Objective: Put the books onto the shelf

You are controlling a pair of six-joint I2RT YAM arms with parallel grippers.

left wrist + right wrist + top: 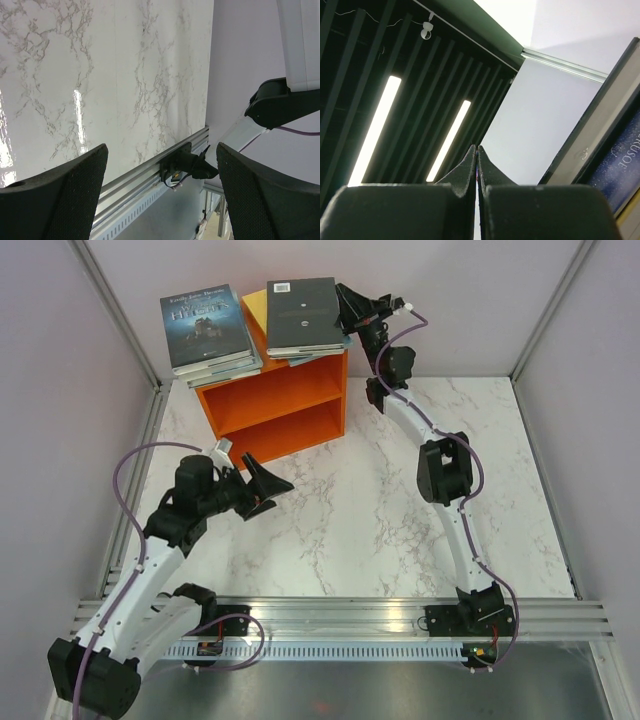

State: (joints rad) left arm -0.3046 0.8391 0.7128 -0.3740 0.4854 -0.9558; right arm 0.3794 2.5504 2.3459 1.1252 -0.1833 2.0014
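On top of the orange shelf (275, 400), at the back of the desk (380, 520), lie a left book stack (205, 325) under a dark blue cover and a right book stack (303, 312) under a dark grey one; the lower volumes show only their edges. The right gripper (477, 150), closed on nothing, stands raised just beside the right book stack, contact indeterminable. The left gripper (278, 495) hangs open above the desk before the shelf.

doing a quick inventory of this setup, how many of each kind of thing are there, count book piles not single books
piles of books: 2, left pile and right pile, both on top of the shelf
shelf: 1, orange
claws: 2, left claw open, right claw shut
total: 5
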